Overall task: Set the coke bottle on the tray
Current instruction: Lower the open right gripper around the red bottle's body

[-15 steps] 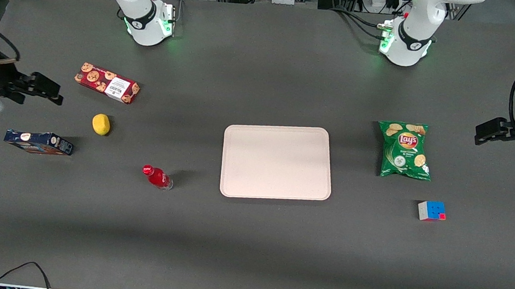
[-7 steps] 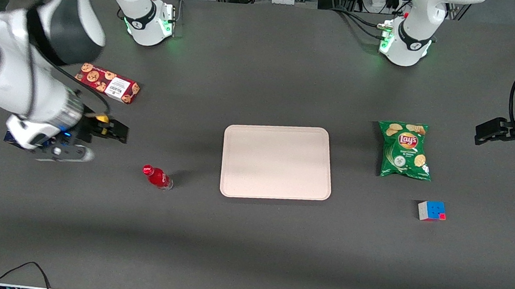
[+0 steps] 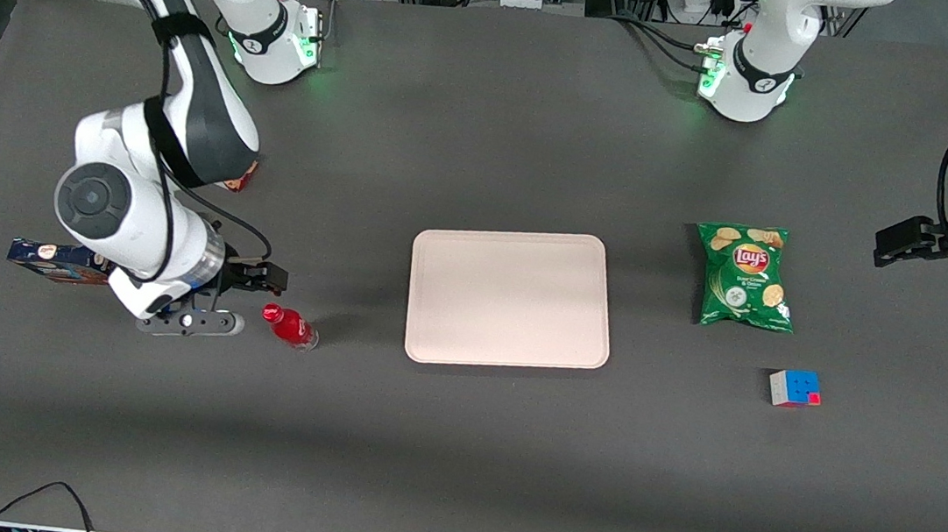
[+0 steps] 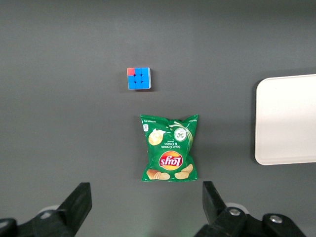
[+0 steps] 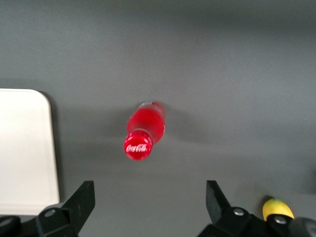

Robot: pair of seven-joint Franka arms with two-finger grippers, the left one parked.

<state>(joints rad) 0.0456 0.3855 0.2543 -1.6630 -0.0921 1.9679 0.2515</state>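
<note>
Our gripper [image 3: 274, 278] swung in from the working arm's table end over the last second, fingers spread, now hovering just at 10 o'clock of the upright coke bottle [image 3: 289, 326]. Tray [image 3: 511, 298] sits at its 3 o'clock, bare. Approach nearly done; descent next.

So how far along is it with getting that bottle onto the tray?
Early. Nothing is placed: the tray is bare and the bottle stands on the table beside it. The gripper, open, hovers near the bottle without touching it. Grasping, carrying and setting down remain.
</note>
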